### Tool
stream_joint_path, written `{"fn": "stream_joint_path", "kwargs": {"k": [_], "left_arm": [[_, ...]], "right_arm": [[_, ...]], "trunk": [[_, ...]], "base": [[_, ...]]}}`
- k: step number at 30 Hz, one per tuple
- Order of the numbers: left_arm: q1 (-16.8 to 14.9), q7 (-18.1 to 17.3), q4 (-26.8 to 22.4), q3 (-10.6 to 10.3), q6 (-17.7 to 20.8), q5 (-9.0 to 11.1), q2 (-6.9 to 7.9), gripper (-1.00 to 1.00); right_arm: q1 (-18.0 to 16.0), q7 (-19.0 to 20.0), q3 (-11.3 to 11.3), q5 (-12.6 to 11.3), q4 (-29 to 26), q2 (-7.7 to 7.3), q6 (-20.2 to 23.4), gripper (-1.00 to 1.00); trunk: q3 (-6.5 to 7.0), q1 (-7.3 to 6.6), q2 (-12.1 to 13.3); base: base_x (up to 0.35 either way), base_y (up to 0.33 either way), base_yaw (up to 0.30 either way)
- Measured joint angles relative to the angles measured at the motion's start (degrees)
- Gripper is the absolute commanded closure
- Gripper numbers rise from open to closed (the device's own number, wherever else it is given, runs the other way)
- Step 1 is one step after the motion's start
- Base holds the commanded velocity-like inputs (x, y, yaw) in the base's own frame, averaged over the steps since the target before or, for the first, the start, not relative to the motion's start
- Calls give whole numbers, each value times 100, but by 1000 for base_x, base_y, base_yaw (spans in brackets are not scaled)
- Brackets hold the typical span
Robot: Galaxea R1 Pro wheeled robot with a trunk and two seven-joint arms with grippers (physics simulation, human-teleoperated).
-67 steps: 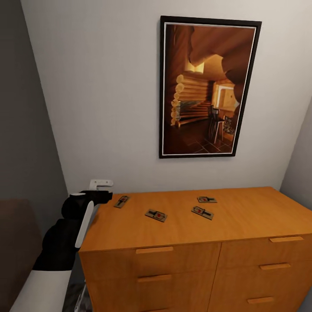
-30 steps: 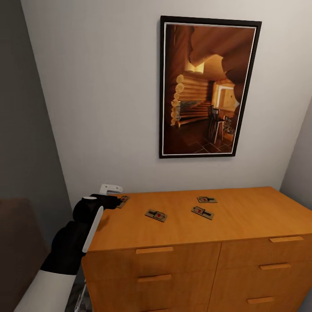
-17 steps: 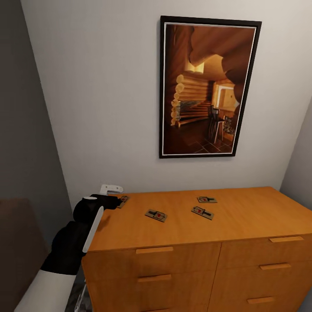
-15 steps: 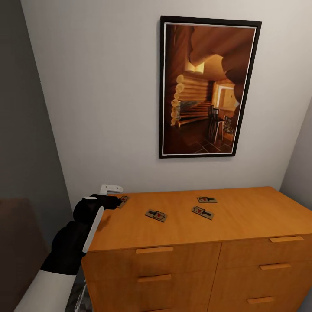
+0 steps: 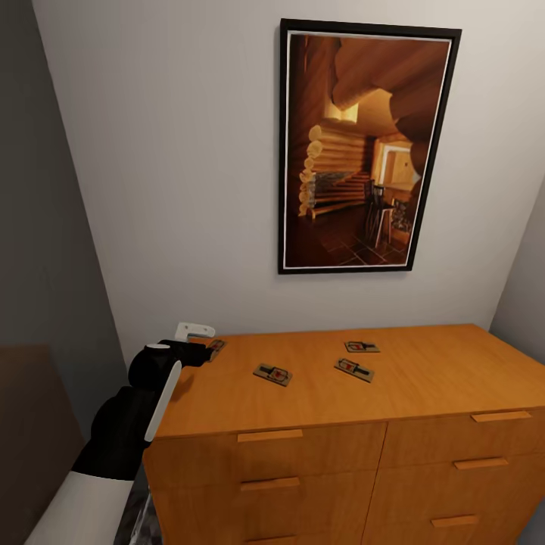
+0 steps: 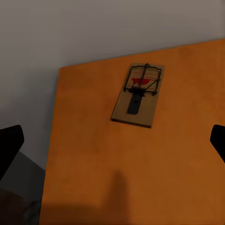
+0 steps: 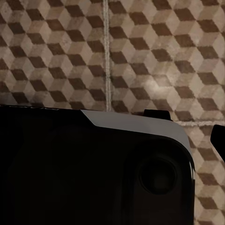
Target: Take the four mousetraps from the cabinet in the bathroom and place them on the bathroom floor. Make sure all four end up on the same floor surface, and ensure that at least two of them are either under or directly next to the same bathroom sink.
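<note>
4 mousetraps (image 5: pixel 273 374) flat on cabinet (image 5: pixel 318 393) top; left gripper (image 6: pixel 112 143) fingers apart, lined up toward corner trap (image 6: pixel 138 95).

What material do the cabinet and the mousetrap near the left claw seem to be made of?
The cabinet looks like orange-brown wood with a smooth satin finish: even colour and a soft sheen. The mousetrap appears to be a pale, matte wooden board carrying thin dark wire parts, probably metal, and a small red piece.

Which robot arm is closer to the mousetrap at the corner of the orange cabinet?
Left. Its tool sits right beside that mousetrap on the cabinet top, open. The right tool points down at the patterned floor.
</note>
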Motion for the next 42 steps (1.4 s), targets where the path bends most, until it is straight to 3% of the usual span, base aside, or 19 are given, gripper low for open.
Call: {"fn": "stream_joint_path", "kwargs": {"k": [9,17,23,42], "left_arm": [[0,-37,14,0,2,0,-3,-100],[0,-523,14,6,-1,-3,-2,-100],[0,-665,14,6,-6,-6,0,-100],[0,-708,19,5,-5,-6,6,-100]], "right_arm": [[0,-6,1,0,0,-1,0,-100],[0,-15,2,0,0,5,-2,-100],[0,-19,2,0,0,0,-1,-100],[0,-23,2,1,0,-3,-1,-100]], "trunk": [[-52,0,0],[-62,0,0],[-63,0,0],[-64,0,0]], "base": [[0,0,0],[0,0,0],[0,0,0],[2,0,0]]}}
